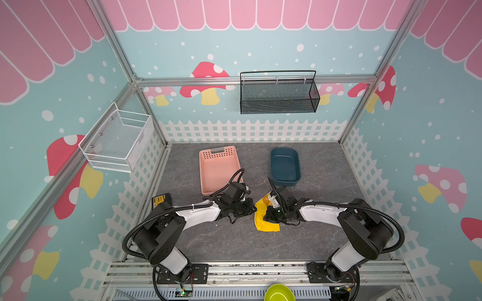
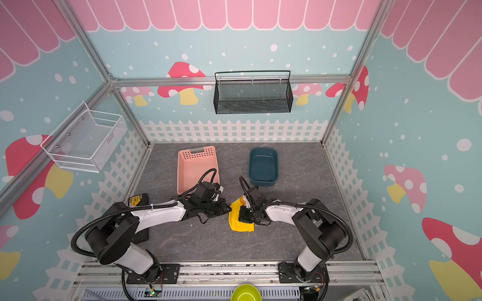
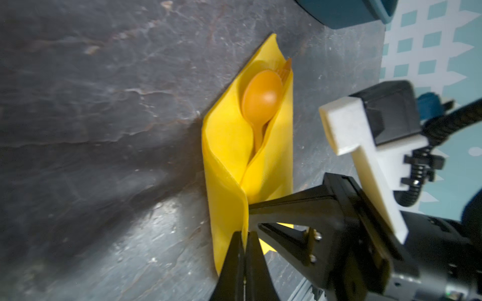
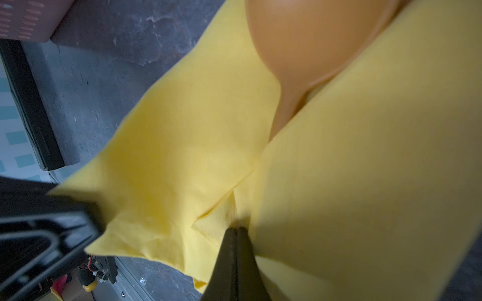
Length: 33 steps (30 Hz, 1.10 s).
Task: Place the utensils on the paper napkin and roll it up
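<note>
The paper napkin (image 1: 259,218) is lying on the table (image 1: 221,242) at the lower centre of both top views, folded loosely around the utensils (image 3: 260,109), with the spoon (image 4: 313,39) showing at its open end. The left gripper (image 3: 245,237) fingers are pinching its folded edge, and the right gripper (image 4: 236,230) fingers are clamping a puckered crease.

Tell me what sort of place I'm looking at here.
Probably a robot training cell dressed like a playroom: an aluminium frame holds mushroom-print walls, and two robot arms are bolted to a rail at the front of the grey tabletop.
</note>
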Motion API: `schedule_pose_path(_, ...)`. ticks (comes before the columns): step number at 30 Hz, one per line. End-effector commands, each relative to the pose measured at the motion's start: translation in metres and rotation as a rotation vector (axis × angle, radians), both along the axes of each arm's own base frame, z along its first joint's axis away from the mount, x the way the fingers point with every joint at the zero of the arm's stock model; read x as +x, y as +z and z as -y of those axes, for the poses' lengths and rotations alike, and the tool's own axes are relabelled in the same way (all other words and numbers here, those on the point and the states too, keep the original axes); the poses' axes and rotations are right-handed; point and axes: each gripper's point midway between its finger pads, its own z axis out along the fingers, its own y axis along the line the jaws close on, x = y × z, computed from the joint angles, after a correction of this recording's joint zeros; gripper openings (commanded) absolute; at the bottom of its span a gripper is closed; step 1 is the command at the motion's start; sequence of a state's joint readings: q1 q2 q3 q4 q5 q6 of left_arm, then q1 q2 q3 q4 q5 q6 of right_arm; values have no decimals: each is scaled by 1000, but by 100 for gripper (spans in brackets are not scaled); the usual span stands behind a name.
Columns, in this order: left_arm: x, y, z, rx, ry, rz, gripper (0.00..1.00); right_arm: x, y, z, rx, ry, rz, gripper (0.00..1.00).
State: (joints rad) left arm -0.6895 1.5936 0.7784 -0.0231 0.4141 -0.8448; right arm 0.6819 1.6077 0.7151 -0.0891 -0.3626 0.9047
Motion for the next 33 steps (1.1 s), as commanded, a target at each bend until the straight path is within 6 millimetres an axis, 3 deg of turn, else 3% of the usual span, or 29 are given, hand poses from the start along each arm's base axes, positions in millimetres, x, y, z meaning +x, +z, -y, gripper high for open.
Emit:
schedule_pose_path(1, 1, 11, 22, -85, -29, -15, 2, -9, -10, 10, -54, 2, -28, 0)
schedule_pose_path(11, 2, 5, 48, -149, -33, -67, 1, -9, -9, 8, -37, 2, -25, 0)
schedule_pose_path(21, 2, -14, 40, -69, -5, -96, 0, -9, 14, 10, 14, -33, 21, 0)
schedule_pose_path(33, 1, -20, 39, -54, -7, -110, 0, -32, 20, 38, -12, -94, 15, 0)
